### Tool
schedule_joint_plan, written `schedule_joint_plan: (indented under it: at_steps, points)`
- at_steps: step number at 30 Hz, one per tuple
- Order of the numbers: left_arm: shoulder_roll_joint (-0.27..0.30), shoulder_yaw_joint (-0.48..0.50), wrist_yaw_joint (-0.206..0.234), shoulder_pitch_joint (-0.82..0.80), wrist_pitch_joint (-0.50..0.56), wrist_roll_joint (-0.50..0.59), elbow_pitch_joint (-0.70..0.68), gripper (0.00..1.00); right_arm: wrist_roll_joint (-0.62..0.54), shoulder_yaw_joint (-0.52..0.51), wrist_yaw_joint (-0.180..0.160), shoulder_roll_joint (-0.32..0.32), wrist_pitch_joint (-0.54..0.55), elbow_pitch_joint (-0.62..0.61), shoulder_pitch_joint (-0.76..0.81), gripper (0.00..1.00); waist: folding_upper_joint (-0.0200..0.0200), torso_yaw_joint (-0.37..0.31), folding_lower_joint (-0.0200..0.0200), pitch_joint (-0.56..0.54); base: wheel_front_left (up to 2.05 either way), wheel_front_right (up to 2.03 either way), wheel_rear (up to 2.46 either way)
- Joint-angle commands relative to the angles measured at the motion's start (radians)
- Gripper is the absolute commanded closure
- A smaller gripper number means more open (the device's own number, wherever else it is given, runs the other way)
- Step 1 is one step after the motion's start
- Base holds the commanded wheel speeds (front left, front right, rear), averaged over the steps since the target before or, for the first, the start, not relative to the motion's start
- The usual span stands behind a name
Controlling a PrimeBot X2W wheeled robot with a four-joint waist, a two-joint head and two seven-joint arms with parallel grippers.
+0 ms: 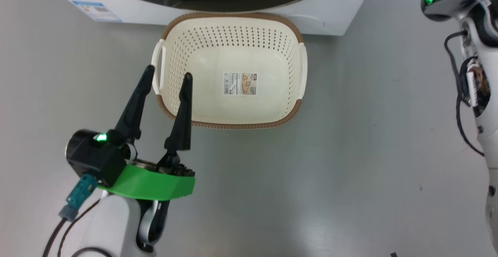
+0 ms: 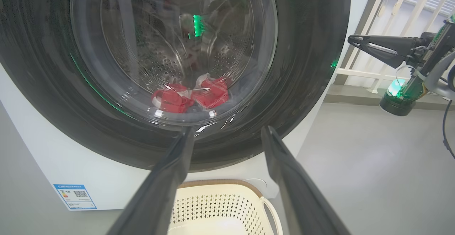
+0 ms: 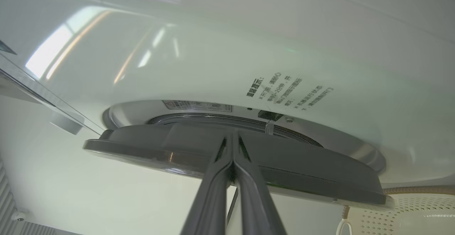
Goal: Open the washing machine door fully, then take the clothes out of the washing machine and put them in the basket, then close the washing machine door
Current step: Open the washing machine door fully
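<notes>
The washing machine door [image 2: 305, 68] has a glossy black rim and a clear glass bowl. Red clothes [image 2: 192, 98] lie in the steel drum behind it. From the side, the door [image 3: 302, 171] stands a little off the white washing machine [image 3: 249, 50]. My right gripper [image 3: 233, 137] is shut and empty, its tips pointing at the door's edge. That same gripper [image 2: 352, 40] hangs just right of the rim. The cream basket [image 1: 233, 74] sits on the floor below the door. My left gripper [image 1: 168, 73] is open and empty over the basket's left handle.
The grey floor [image 1: 350, 152] spreads around the basket. A blue label [image 1: 97, 11] marks the machine's lower left corner. My right arm [image 1: 474, 74] with dangling cables stands at the right. White window bars [image 2: 391, 14] rise beyond the machine.
</notes>
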Motion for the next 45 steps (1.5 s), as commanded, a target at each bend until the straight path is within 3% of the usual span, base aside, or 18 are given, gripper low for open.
schedule_joint_plan:
  at_steps: [1, 10, 24, 45]
  points:
    - [0.014, 0.022, 0.008, -0.022, -0.008, 0.001, -0.034, 0.0, 0.011, 0.001, 0.001, 0.008, 0.012, -0.02, -0.026, 1.0, 0.0, 0.017, 0.0, 0.027, 0.0, 0.0, 0.0]
    - [0.014, 0.003, 0.013, -0.04, -0.008, -0.013, -0.036, 0.0, 0.055, -0.018, 0.001, 0.014, 0.109, -0.011, -0.094, 1.0, 0.0, 0.037, 0.0, 0.083, 0.0, 0.0, 0.0]
    - [0.014, -0.01, 0.012, -0.06, -0.008, -0.022, -0.019, 0.0, 0.024, 0.017, 0.001, 0.029, 0.21, 0.009, -0.156, 1.0, 0.0, 0.044, 0.0, 0.112, 0.0, 0.0, 0.0]
    - [0.014, 0.025, 0.035, -0.044, -0.008, -0.021, 0.022, 0.0, 0.017, 0.031, 0.001, 0.068, 0.298, -0.033, -0.047, 1.0, 0.0, -0.002, 0.0, 0.039, 0.0, 0.0, 0.0]
